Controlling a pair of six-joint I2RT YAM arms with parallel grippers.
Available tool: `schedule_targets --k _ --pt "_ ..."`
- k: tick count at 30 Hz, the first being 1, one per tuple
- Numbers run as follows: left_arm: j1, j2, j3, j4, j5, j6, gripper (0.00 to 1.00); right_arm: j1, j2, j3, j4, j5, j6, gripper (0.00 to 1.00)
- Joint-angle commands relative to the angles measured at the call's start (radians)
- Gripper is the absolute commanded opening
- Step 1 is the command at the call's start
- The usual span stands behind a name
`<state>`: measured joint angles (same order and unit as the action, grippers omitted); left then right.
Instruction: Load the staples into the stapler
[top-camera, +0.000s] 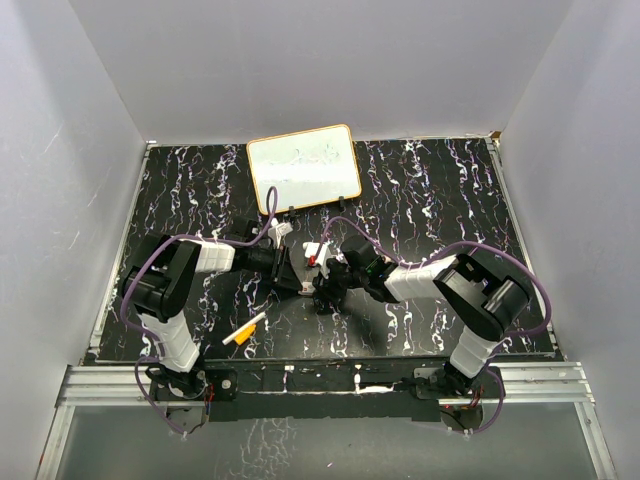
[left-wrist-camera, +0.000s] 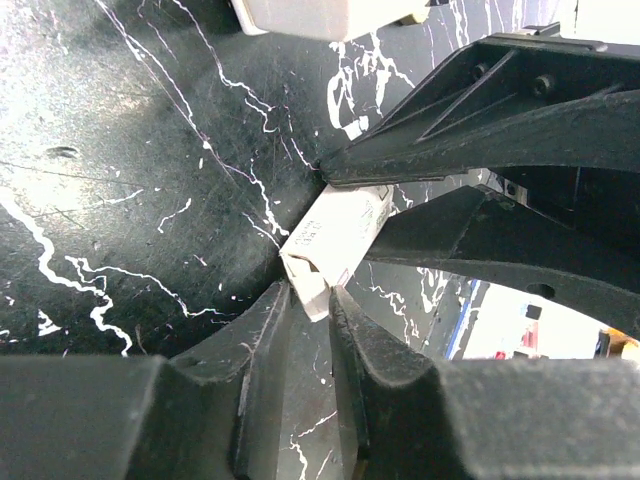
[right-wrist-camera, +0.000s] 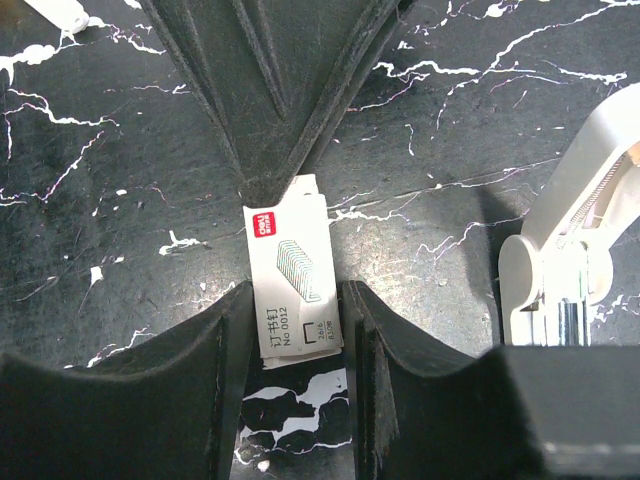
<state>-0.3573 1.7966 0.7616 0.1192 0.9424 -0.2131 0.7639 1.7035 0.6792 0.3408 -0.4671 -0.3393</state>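
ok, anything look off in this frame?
Only the staples pack: both pincers are on it at once, right pincer across its body, left pincer nipping an end flap that looks bent open. Nothing spilled.

Top external: fixed high behind the arm bases (top-camera: 210, 380) at 6 o'clock, facing down and forward over the whole table (top-camera: 430, 190). Whiteboard (top-camera: 303, 168) at 12 o'clock. Far view.

Left wrist: very near, low and oblique across the tabletop. Left gripper (left-wrist-camera: 312, 300) at 6 o'clock, right gripper (left-wrist-camera: 350, 212) entering from 3 o'clock.

Right wrist: very near, almost straight down. Own fingers (right-wrist-camera: 180, 380) at 6 o'clock, left gripper from 12 o'clock, stapler (right-wrist-camera: 570, 250) at 3 o'clock.

Shared: both wrist views centre the staples pack (right-wrist-camera: 290, 250) from opposite ends. Top view holds that spot mid-frame.
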Motion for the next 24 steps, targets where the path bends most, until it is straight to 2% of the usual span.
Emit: schedule_targets --k 1,10,16,20,24 --pt "0.003 -0.001 -0.019 0.014 0.023 0.001 0.2 0.001 0.036 0.008 -0.052 0.011 -0.013 0.42" --pt "0.017 -0.008 -0.024 0.022 0.045 0.003 0.15 0.0 0.063 0.011 -0.056 0.01 -0.016 0.47" --pt "0.017 -0.006 -0.023 0.029 0.029 0.0 0.07 0.0 0.08 0.032 -0.057 0.004 -0.006 0.54" --pt "0.017 0.005 -0.007 0.01 0.019 0.0 0.0 0.001 0.097 0.052 -0.076 0.008 -0.003 0.55" --pt "0.017 0.005 0.015 -0.031 0.001 0.014 0.0 0.0 0.087 0.055 -0.105 0.018 -0.008 0.54"
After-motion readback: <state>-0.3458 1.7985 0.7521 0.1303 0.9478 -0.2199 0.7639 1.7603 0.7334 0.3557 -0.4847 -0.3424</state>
